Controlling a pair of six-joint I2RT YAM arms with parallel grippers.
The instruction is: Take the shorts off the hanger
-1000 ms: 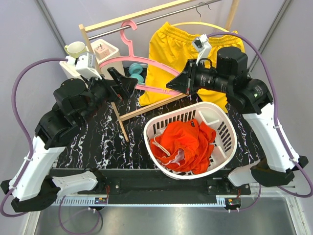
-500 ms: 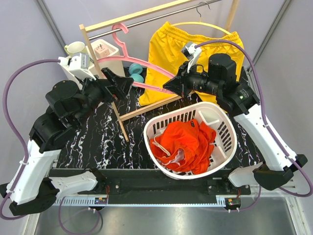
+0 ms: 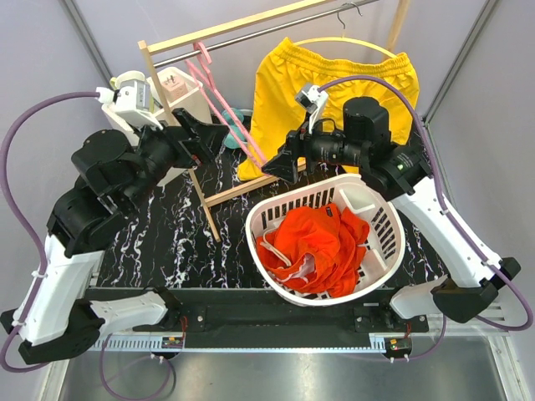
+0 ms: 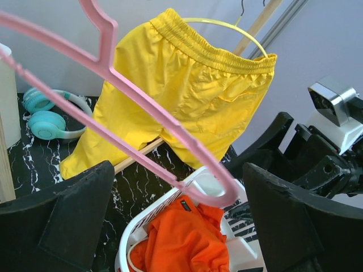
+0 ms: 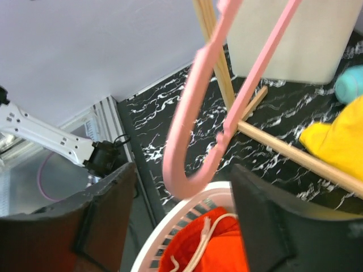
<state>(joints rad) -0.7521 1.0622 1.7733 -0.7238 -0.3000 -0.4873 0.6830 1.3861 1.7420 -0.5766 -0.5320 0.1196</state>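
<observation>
Black marble table (image 3: 159,242) with plain grey walls behind. The left gripper (image 3: 213,138) is spread wide, and the pink hanger (image 5: 184,113) runs beyond its fingertips without being pinched. The right gripper (image 3: 277,160) is spread too, around the hanger's curved end. The yellow shorts (image 3: 334,83) hang on a yellow hanger (image 3: 351,42) at the back. The orange-red shorts (image 3: 313,242) are bunched in the white basket (image 3: 389,225).

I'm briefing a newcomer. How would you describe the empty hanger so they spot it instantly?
Find the wooden clothes rack at the back. Near its left end is a pink plastic hanger, slanting toward the white basket. Unlike the yellow hanger beside it, holding yellow shorts, it is bare.
</observation>
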